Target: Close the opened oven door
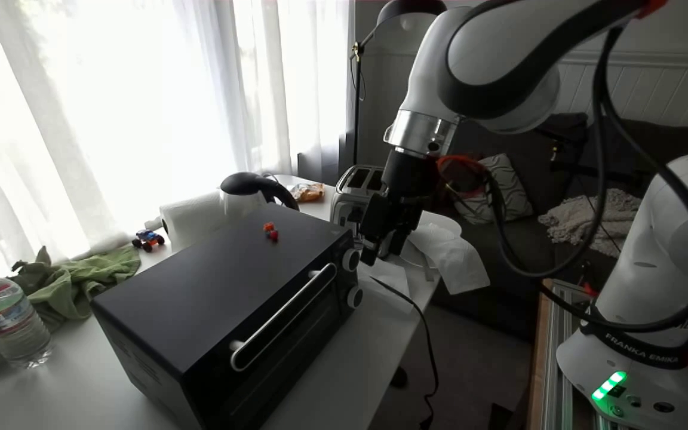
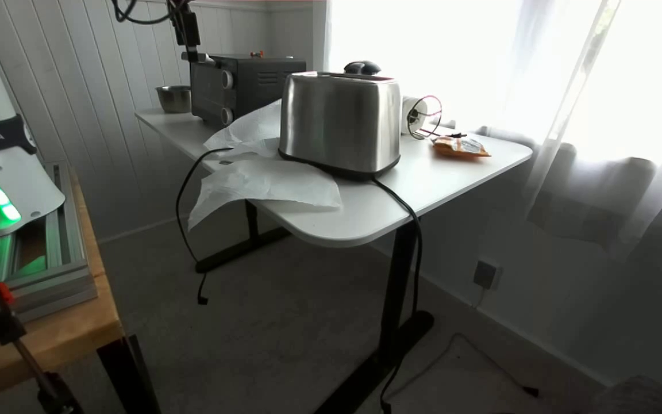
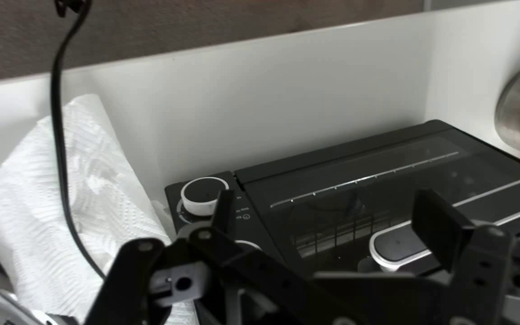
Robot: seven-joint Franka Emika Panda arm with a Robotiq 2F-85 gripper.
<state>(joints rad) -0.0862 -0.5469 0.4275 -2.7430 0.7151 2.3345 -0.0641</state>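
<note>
The black oven stands on the white table; it also shows in an exterior view and in the wrist view. Its dark glass oven door looks shut, upright and level with the knob panel. The silver bar handle runs along the door's upper part; its end also shows in the wrist view. My gripper is open with nothing between its fingers. In the wrist view the gripper has one finger over the white-rimmed knobs and the other over the handle. I cannot tell whether it touches either.
A silver toaster stands beside the oven's knob end, with paper towel sheets and a black cord. A small red toy sits on the oven. A metal bowl, paper roll and bottle stand around it.
</note>
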